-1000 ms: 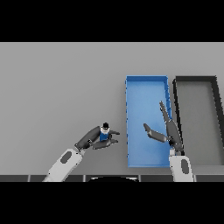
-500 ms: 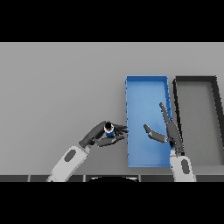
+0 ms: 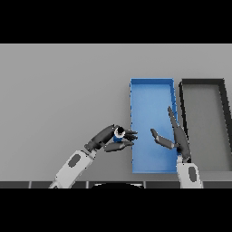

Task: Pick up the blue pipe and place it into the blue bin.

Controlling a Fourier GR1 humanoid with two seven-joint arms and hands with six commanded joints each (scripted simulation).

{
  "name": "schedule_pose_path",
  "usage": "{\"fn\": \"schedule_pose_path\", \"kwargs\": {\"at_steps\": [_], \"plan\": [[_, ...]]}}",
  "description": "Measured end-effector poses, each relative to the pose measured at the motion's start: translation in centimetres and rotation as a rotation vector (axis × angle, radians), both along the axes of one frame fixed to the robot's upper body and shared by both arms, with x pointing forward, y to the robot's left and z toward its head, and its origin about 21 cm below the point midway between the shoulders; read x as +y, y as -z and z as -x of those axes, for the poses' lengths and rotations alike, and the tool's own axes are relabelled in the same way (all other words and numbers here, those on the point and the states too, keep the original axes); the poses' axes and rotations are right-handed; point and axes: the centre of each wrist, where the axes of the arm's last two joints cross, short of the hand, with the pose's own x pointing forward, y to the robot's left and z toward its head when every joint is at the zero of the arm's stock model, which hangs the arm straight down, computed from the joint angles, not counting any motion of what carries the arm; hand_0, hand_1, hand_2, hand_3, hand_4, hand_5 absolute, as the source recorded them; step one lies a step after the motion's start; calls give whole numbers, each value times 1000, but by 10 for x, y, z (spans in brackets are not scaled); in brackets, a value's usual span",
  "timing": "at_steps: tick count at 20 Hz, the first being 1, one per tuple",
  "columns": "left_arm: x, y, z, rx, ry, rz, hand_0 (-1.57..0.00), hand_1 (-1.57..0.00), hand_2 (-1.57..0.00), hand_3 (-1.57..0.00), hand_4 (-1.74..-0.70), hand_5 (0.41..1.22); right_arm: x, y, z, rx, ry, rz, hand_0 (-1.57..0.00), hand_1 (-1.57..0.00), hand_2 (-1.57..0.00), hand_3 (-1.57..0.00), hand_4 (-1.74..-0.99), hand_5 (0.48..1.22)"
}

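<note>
We are carrying the blue pipe (image 3: 118, 134) toward the blue bin (image 3: 152, 86), and the last second tells the story: our left hand (image 3: 108, 138), which was closing on the pipe well to the left of the bin, has been travelling rightward across the grey table (image 3: 59, 90) and is now reaching the bin's left wall, just below the centre of the frame. We are reading that as the pick being done and the transfer being nearly over, with only the release left. The left hand's fingers and thumb are curling round the pipe, whose dark open end is showing between them, fingertips already pointing over the bin's edge. The pipe itself is sitting just outside that wall, not yet over the blue floor. Our right hand (image 3: 174, 136) is hovering above the bin's right half, fingers straight and spread, holding nothing. A dark bin (image 3: 201, 84) is standing at the right of the frame.
</note>
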Motion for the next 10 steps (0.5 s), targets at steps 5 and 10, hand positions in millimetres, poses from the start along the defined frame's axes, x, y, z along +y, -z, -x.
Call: {"fn": "schedule_pose_path", "kwargs": {"at_steps": [5, 10], "plan": [[5, 0, -2, -1, -5, 2, -1570, -1571, -1571, -1571, -1474, 1220, 8, 8, 12, -13, 54, -11, 1, -3, 1, 1, -1191, 577], [6, 0, -1, -20, -3, -1, -1571, -1571, -1571, -1571, -1475, 1221, 3, -12, 12, -161, -46, -152, 1, -14, -25, 1, -1175, 592]]}}
